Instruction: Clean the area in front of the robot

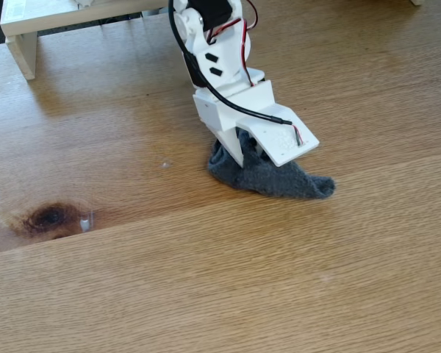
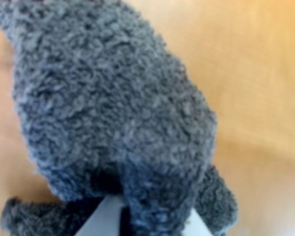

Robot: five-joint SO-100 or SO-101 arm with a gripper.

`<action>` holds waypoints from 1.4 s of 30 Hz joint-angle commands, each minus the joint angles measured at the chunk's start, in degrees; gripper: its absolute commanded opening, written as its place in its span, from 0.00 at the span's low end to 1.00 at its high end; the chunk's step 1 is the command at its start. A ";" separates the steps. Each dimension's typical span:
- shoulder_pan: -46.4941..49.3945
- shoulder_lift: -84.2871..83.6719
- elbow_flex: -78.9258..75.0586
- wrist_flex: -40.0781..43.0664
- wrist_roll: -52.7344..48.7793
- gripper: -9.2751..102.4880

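Looking first at the fixed view, the white arm (image 1: 217, 55) reaches down from the top centre of the frame and presses a grey fluffy cloth (image 1: 275, 180) onto the oak table (image 1: 220, 294) just right of centre. The gripper (image 1: 244, 151) is mostly hidden under its own white housing, so how far it is open cannot be read here; it looks open over the cloth's upper left end. The cloth's long axis runs from there toward the lower right, trailing away from the arm, so a wiping stroke would probably drag it best toward the left or toward the top of the frame. A dark knot (image 1: 48, 218) sits at the left edge, well apart from the cloth, and a white wooden frame (image 1: 29, 29) stands at upper left. In the wrist view, the cloth (image 2: 113, 98) spreads up from the bottom of the frame, with two pale fingertips (image 2: 105, 216) standing well apart, a fold between them, over the blurred table (image 2: 255, 73).
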 commanded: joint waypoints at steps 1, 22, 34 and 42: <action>0.88 15.29 -1.23 13.01 6.06 0.08; 6.33 30.06 46.93 -16.17 2.90 0.08; 15.56 21.53 53.17 -47.20 1.58 0.08; 27.42 20.92 53.17 -50.71 -3.87 0.08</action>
